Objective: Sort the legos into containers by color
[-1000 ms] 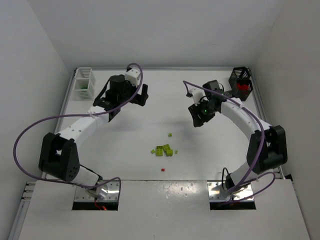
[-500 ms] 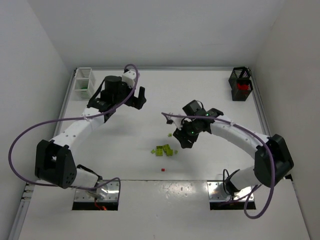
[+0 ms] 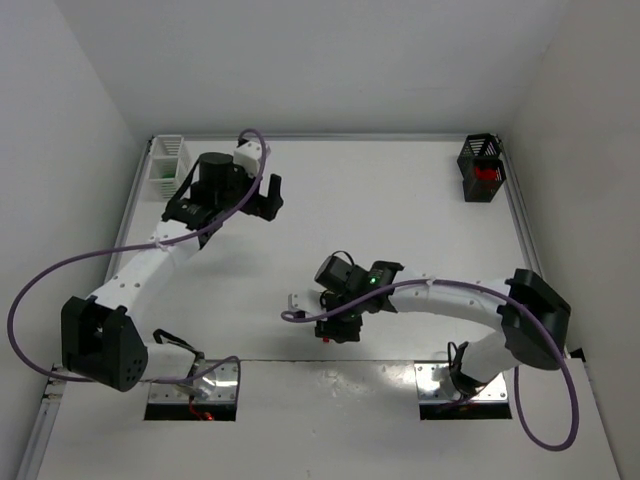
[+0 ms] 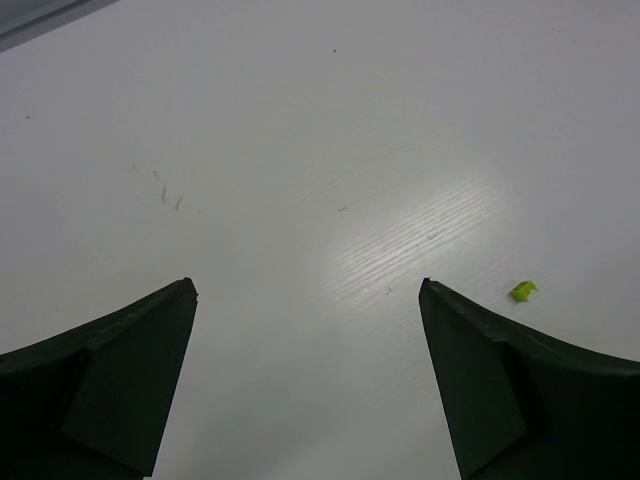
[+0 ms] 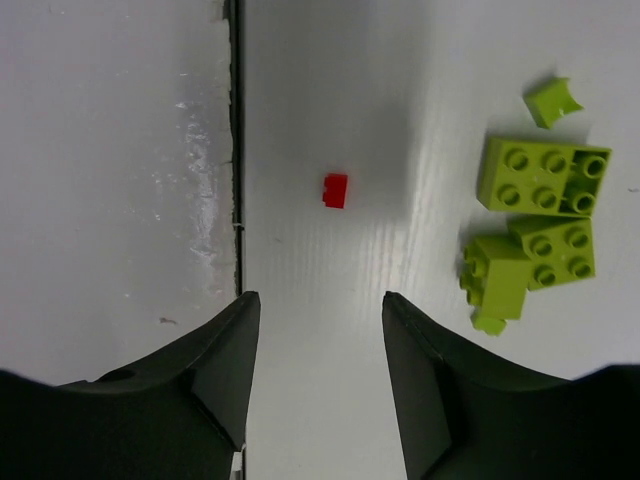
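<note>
The right claw [image 5: 315,300], half open and empty, faced the tiny red plastic brick [image 5: 335,190] lying just ahead, centred.

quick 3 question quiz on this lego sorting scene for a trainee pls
1. True or false: the right gripper is holding the red lego.
2. What colour are the clustered bricks lying beside the red lego in the right wrist view? A lime green, B orange, C dark green.
3. Is the left gripper open or shut?

Key: 1 false, the red lego lies free ahead of open jaws; 2 A; 3 open.
</note>
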